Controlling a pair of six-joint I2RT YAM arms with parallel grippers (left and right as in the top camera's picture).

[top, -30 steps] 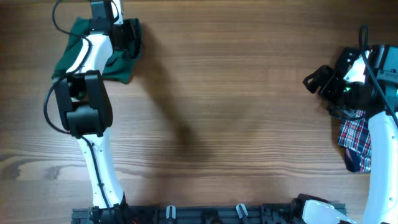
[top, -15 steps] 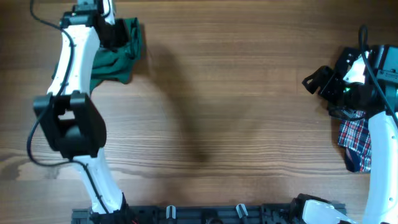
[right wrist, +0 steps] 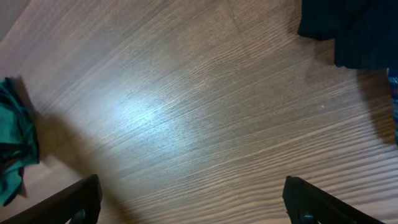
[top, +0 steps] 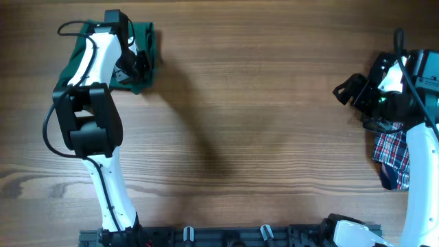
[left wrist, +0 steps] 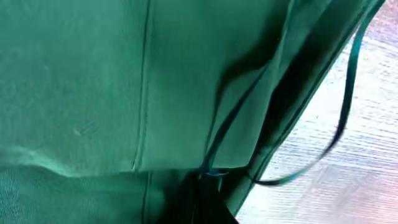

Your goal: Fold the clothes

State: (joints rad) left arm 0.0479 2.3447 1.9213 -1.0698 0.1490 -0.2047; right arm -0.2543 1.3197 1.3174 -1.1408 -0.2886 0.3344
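The dark green garment lies bunched at the table's far left, partly hidden under my left arm. It fills the left wrist view, with a thin drawstring loop hanging off its edge. My left gripper is down on the garment's right part, and its dark fingers look closed on a fold of the cloth. My right gripper hovers far off at the right edge, open and empty over bare wood. The garment also shows small at the left edge of the right wrist view.
A red-white-blue plaid cloth lies at the right edge beside my right arm. A black or navy garment lies just under that arm. The wooden table spans the middle between the arms.
My left arm reached toward the far edge, then back over the green garment, which stayed in about the same place. The right arm has not moved.
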